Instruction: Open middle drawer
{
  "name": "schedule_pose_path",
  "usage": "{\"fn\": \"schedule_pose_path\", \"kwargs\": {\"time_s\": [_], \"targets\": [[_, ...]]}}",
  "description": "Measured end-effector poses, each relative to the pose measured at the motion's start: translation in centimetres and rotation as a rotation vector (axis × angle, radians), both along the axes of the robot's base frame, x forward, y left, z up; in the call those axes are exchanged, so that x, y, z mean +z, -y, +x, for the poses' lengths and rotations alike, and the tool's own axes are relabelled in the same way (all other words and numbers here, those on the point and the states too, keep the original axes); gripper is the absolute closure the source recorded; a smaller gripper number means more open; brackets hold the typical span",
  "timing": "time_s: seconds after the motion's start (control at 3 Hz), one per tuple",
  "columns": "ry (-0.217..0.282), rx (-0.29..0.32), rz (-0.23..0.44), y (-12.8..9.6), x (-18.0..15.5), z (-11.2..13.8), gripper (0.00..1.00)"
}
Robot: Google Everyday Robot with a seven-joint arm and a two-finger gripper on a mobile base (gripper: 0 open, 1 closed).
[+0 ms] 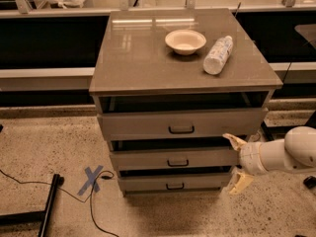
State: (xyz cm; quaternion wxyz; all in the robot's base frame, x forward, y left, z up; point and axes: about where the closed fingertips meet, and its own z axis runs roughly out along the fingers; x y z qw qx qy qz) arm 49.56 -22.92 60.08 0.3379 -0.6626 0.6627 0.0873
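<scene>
One white arm [292, 154] reaches in from the right, its gripper [237, 162] spread wide open, holding nothing, just beside the middle drawer [148, 159].

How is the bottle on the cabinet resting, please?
On its side: the bottle lies flat by the bowl. The gripper is beside the middle drawer.
</scene>
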Motion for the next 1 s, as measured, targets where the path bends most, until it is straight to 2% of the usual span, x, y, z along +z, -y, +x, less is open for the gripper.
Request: {"fn": "schedule_pose_path", "kwargs": {"time_s": [0.33, 0.67, 1.0], "targets": [[-0.026, 0.001, 0.001, -0.5, -3.9, 1.4, 0.0], [-0.082, 0.009, -0.006, -1.4, -8.8, 2.6, 0.0], [-0.082, 0.009, -0.006, -1.4, -8.8, 2.6, 0.0]]}}
